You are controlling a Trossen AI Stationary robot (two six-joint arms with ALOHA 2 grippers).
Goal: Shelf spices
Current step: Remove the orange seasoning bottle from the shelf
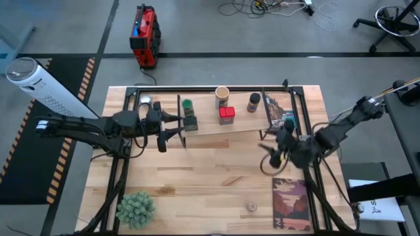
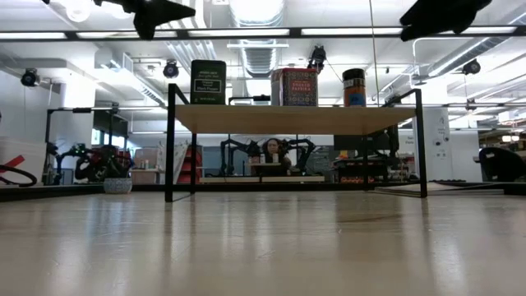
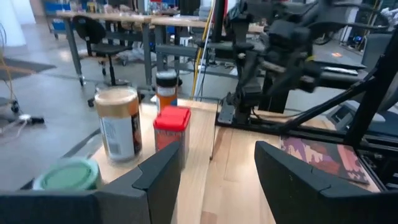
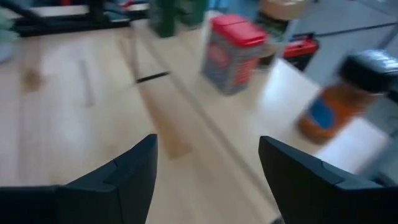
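The shelf [image 1: 244, 130] stands along the far side of the table. On its pale board are the green-lidded jar [image 1: 187, 105], the dark square tin [image 1: 191, 122], the tan cylinder [image 1: 222, 97], the red square tin [image 1: 227, 115] and the dark-lidded brown jar [image 1: 254, 102]. The small pale jar [image 1: 251, 207] rests on the tabletop near the front edge. My left gripper [image 1: 172, 128] is open, just left of the dark tin. My right gripper [image 1: 272, 152] is open over the table, in front of the shelf's right end. Neither touches anything.
A picture-cover book [image 1: 279, 110] sits at the shelf's right end, and another book [image 1: 291, 203] lies at the table's near right. A fuzzy green plant ball [image 1: 136, 208] sits near the front left corner. Bare tabletop [image 1: 210, 174] spreads between the shelf and the front edge.
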